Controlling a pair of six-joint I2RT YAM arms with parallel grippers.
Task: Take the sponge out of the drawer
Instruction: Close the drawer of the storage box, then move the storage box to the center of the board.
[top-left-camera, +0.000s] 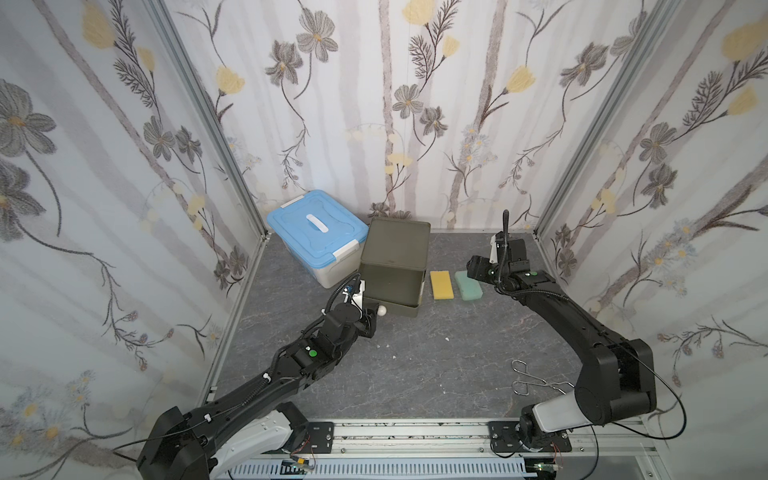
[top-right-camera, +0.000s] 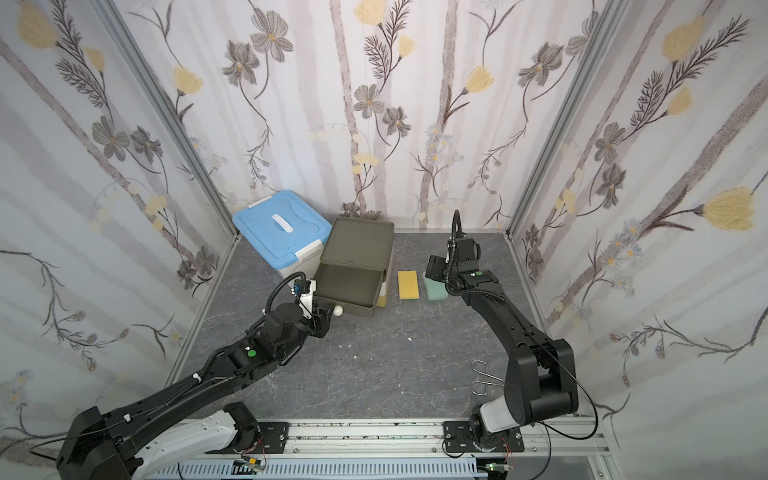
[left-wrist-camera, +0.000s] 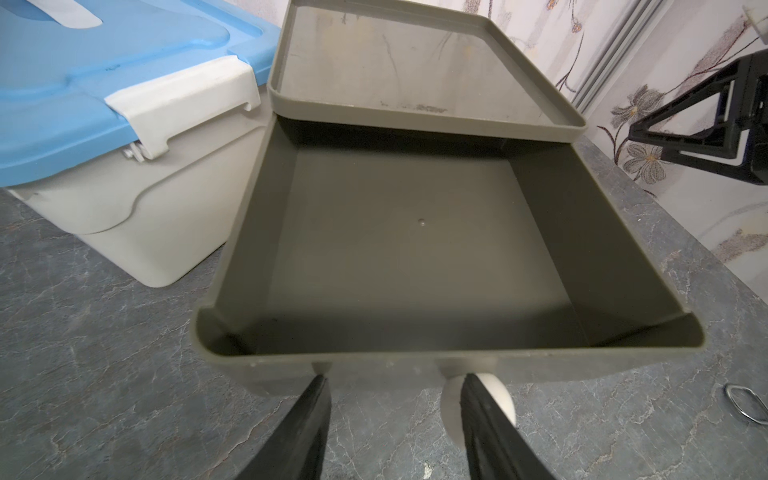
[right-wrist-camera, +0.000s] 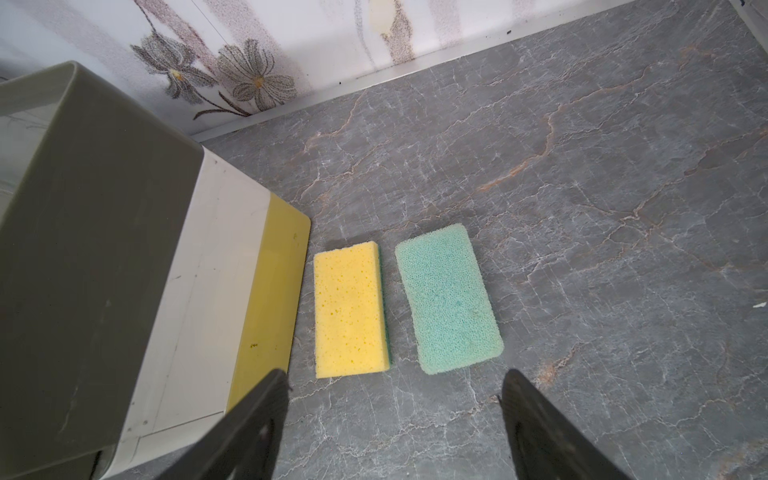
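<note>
**Drawer (left-wrist-camera: 249, 232) open and empty, sponges outside**

The yellow sponge (right-wrist-camera: 349, 309) and the green sponge (right-wrist-camera: 449, 299) lie flat on the table (right-wrist-camera: 582, 208), just beside the drawer unit. The right gripper (right-wrist-camera: 395, 374) hovers over them, its fingers spread wide. The left gripper (left-wrist-camera: 395, 378) is at the white knob (left-wrist-camera: 496, 399), fingers apart, not pinching it.

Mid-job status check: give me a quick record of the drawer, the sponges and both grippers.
drawer: pulled open, nothing inside
yellow sponge: flat on the table, outside the drawer
green sponge: flat on the table beside the yellow sponge, not touching it
left gripper: open, at the drawer's white knob
right gripper: open, empty, above the two sponges
</note>
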